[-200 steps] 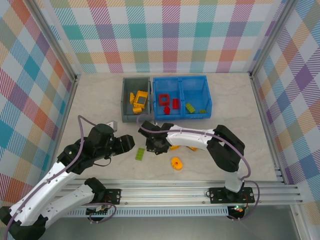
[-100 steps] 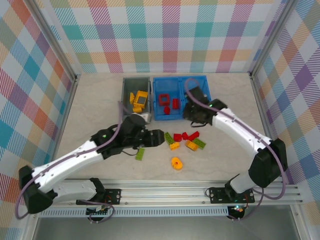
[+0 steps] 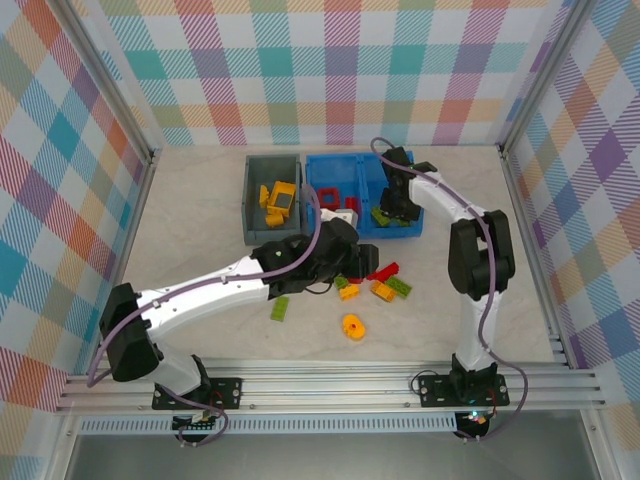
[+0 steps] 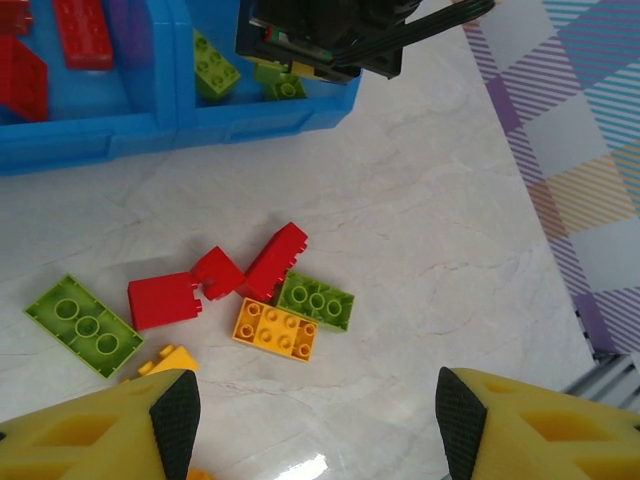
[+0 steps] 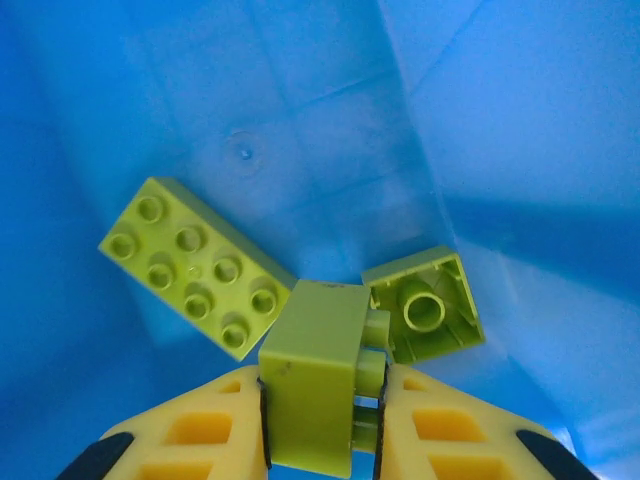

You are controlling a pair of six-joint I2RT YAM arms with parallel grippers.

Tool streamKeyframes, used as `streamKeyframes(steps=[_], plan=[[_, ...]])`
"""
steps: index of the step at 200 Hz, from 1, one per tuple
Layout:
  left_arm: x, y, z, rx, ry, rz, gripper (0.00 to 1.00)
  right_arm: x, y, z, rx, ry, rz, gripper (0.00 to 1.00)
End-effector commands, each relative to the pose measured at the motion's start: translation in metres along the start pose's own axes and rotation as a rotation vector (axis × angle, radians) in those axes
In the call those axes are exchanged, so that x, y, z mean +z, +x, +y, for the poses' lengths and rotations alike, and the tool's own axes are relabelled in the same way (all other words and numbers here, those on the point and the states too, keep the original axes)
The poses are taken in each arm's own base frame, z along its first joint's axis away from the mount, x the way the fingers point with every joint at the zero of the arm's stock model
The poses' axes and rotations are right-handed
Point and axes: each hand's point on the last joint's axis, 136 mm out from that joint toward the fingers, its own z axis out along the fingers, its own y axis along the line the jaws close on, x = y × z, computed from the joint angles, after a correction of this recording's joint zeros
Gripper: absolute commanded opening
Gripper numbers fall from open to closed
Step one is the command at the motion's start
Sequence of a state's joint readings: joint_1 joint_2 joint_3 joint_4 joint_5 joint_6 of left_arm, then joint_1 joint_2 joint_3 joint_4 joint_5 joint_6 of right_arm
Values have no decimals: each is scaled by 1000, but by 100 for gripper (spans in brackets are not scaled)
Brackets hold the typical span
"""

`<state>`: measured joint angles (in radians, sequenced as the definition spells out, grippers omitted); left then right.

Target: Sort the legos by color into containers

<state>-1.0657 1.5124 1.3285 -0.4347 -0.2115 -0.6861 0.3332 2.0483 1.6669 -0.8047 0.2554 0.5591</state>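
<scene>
Our right pincer [image 5: 320, 405] is clamped on a small lime green brick [image 5: 312, 365], a yellow finger [image 5: 200, 435] pressed to each side of it, and it hangs low inside a compartment of the blue bin [image 5: 300, 90]. On the bin floor an eight-stud green brick [image 5: 195, 265] lies at ten o'clock from the held piece and an upturned green brick [image 5: 425, 315] at two o'clock, just beside it, so we judge this piece needs only letting go. Our left pincer [image 4: 315, 410] stands with its jaws apart and nothing between them, above the loose pile on the table [image 4: 450, 230]. Almost straight out at twelve o'clock, and nearest of all, lies an orange two-by-four brick [image 4: 275, 330], touching a darker green brick [image 4: 316, 300] at its one o'clock. Its long axis runs nearly nine to three, much the same line as our jaws, so we reckon the wrist would have to turn to close across its narrow width. Further out sit a long red brick [image 4: 275, 262] at twelve and a long lime green brick [image 4: 82, 325] at ten. The left arm is plainly the nearer to this pile. In the top view the grey bin [image 3: 250, 215], with yellow pieces [image 3: 280, 197] in it, lies at about eleven o'clock from the left pincer, and we take that as the orange brick's home
</scene>
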Motion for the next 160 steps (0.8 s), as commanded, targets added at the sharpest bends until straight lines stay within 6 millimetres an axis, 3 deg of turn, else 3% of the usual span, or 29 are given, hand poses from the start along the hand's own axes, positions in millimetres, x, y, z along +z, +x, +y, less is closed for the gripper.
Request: streamKeyframes(steps=[1,28,51,83,98,122,140,160], plan=[[2,2,8,-23,-73,6,66,-1,-3,-10,-23,58,-3,28],[8,16,24,-75,-142,41,65,-5,-6,-5,-34,35,-5,44],[11,23,28,-97,-155,68,65,-28,-11,4,-54,-11,-41,55],[10,39,36,-107,-189,134,65,-88,-19,16,-83,-110,-138,60],[10,60,43,-135,-216,209,67,-125,-13,20,-117,-181,-191,65],[12,110,53,-247,-280,356,69,-179,21,19,-191,-325,-244,72],[16,145,58,-347,-328,436,70,-211,59,11,-242,-452,-256,74],[27,173,49,-446,-318,478,73,-247,107,7,-322,-658,-264,76]])
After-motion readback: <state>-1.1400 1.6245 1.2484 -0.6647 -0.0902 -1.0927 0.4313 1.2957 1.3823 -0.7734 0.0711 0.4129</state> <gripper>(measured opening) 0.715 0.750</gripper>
